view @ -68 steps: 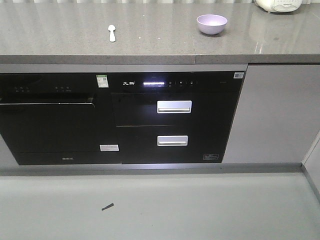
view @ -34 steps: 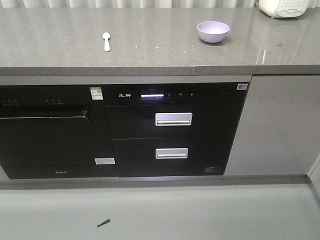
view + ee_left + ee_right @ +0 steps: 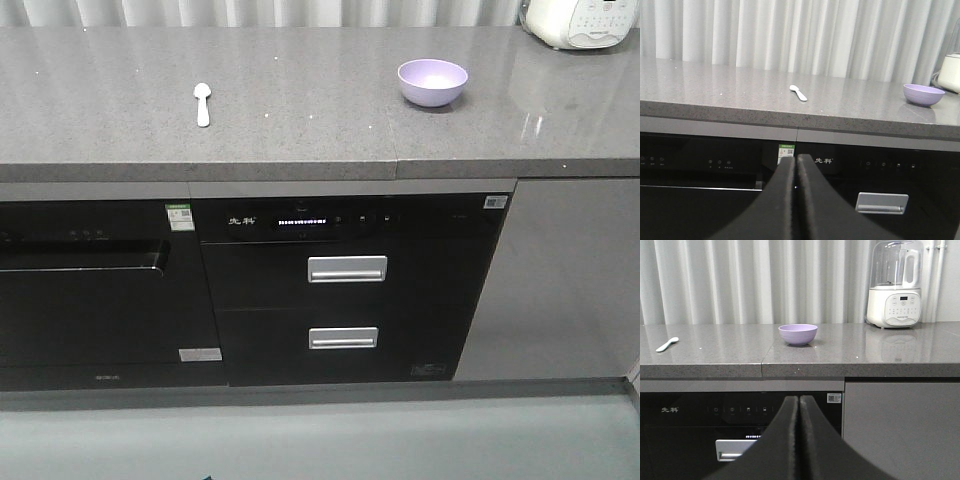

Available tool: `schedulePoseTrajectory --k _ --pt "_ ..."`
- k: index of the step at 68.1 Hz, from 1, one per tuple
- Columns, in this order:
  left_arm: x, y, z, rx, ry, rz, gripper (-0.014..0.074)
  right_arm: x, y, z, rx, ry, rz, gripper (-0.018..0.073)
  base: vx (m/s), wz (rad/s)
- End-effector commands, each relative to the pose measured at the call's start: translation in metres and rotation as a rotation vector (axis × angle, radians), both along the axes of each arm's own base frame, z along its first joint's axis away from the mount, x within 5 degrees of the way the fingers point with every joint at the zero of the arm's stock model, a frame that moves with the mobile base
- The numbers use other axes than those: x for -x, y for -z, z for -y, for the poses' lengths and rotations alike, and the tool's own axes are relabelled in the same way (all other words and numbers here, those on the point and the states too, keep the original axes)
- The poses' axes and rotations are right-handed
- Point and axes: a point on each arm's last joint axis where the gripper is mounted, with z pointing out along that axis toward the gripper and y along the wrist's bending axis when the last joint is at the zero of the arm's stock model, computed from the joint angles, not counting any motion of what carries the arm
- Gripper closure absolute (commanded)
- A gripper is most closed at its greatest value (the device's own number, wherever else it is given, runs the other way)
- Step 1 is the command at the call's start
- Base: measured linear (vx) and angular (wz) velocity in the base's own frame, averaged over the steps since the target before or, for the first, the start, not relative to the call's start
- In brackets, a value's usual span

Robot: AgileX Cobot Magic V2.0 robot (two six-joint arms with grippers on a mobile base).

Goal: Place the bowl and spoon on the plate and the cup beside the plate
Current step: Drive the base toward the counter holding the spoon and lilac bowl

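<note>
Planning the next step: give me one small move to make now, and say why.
Probably move the right gripper forward over the counter edge and open it toward the bowl. It is shut and sits above counter level, while the bowl lies almost straight ahead of it. The spoon lies far left, and no plate or cup shows yet.

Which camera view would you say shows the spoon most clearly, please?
The exterior front-facing view: it looks down on the spoon, so its head and handle show whole on the countertop. The left wrist view shows the spoon small and foreshortened; the right wrist view shows it side-on near the left edge.
</note>
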Motion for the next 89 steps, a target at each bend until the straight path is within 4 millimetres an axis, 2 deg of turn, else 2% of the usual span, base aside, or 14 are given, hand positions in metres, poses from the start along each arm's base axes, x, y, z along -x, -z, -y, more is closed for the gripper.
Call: schedulePoseTrajectory --k 1,89 --pt "0.0026 -0.0138 0.0007 0.019 0.012 0.107 0.0603 0.0006 -0.0035 0.0008 0.005 0.012 0.068 0.0570 0.20 -0.03" --pt "0.0026 -0.0138 0.0007 0.019 0.012 0.107 0.0603 0.0006 -0.0035 0.0008 0.005 0.012 0.069 0.0570 0.20 0.00"
